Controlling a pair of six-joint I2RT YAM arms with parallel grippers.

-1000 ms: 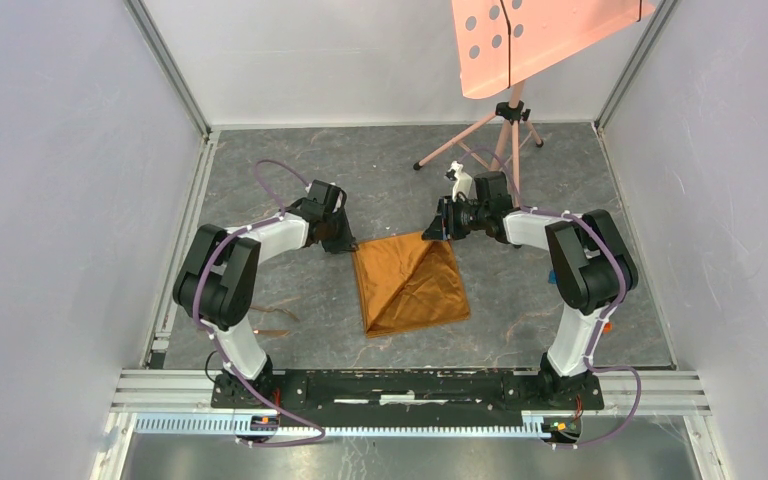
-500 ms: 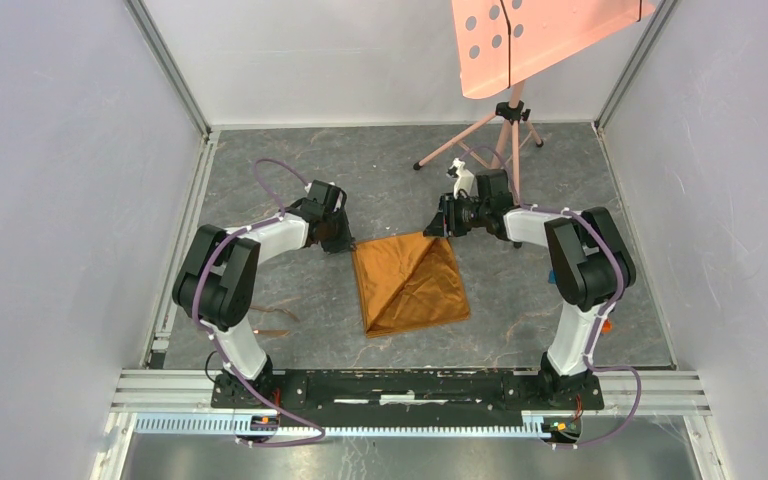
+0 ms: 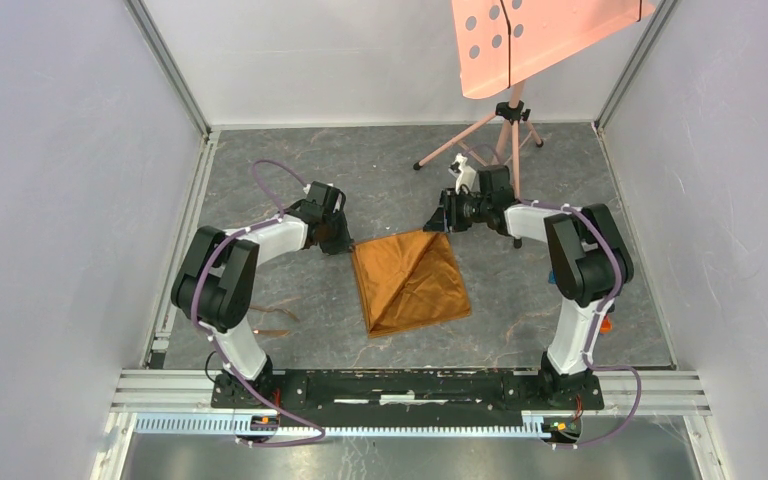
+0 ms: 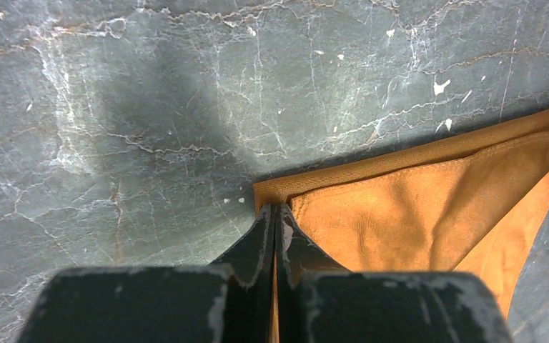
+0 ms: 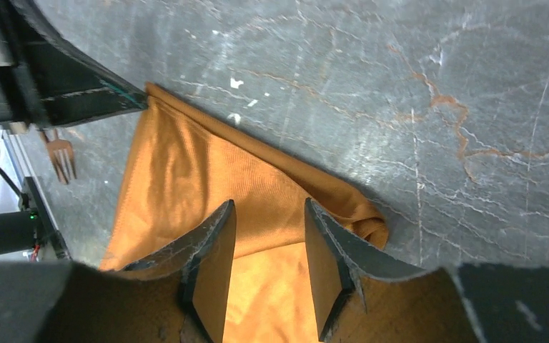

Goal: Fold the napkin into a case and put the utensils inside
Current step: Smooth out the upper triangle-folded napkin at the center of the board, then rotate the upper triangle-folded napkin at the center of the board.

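Black jaws of the left gripper (image 4: 275,211) are closed tight on the very corner of the napkin (image 3: 410,285), only a sliver of hem between them

Right gripper (image 5: 268,206) hangs open over the opposite far corner, jaws apart, cloth under them but not clamped

Napkin lies mid-worktop (image 3: 290,180) as a squarish fold with one diagonal crease, not yet a case. Utensils (image 3: 275,325) lie well apart, near the left arm's base; a fork (image 5: 61,158) shows in the right wrist view

Risks, as I judge them:
- Left bite is shallow; the slick fabric may slide out on a pull
- Cannot tell how many layers are pinched; a single layer would peel the fold open
- With one corner held and the other free, a lift may drag or skew the whole cloth
- Right jaws closing low may bunch the corner
- Tripod (image 3: 508,130) stands just behind the right wrist; a back-swing could knock it

Writing: none readable, no brand or label anywhere
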